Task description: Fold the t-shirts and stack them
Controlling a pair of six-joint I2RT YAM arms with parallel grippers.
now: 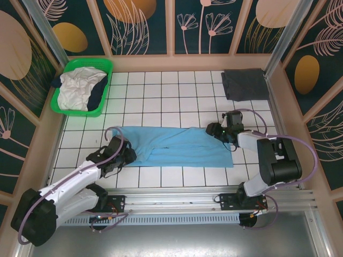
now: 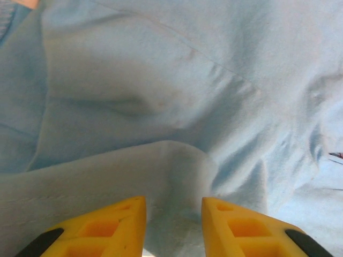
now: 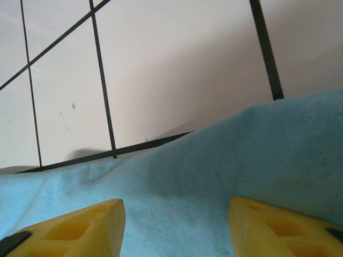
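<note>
Big white tiled bench (image 1: pixel 161 80), and across its middle lies the light blue t-shirt (image 1: pixel 177 147), folded into a long band. Its long axis runs left to right, parallel to the near edge. Which end is the collar I can't tell from above.

The left arm (image 1: pixel 69 187) stretches low from its base at the near left, angling forward and right to the shirt's left end. The right arm (image 1: pixel 276 160) is folded sharply at the elbow, with the forearm doubling back leftward to the shirt's far right corner.

At the far left corner sits a green basket (image 1: pixel 61 104) with a white t-shirt (image 1: pixel 77 91) and a navy one (image 1: pixel 97 99) heaped inside. A dark grey t-shirt (image 1: pixel 245 84) lies folded flat at the far right corner, well apart from the blue one.

Now the left end effector (image 1: pixel 127 155): it sits right on the shirt's left edge. In the wrist view (image 2: pixel 173 206) a ridge of blue cloth (image 2: pixel 161 80) rises between the yellow fingers (image 2: pixel 115 225), and they're opening, not pinching that fold.

The right end effector (image 1: pixel 214 130) is on the opposite end. Up close (image 3: pixel 177 209) its fingers (image 3: pixel 80 227) stand wide apart, not pinching. The shirt's edge (image 3: pixel 241 160) lies flat between and beneath them, with bare tile (image 3: pixel 161 64) just beyond.
</note>
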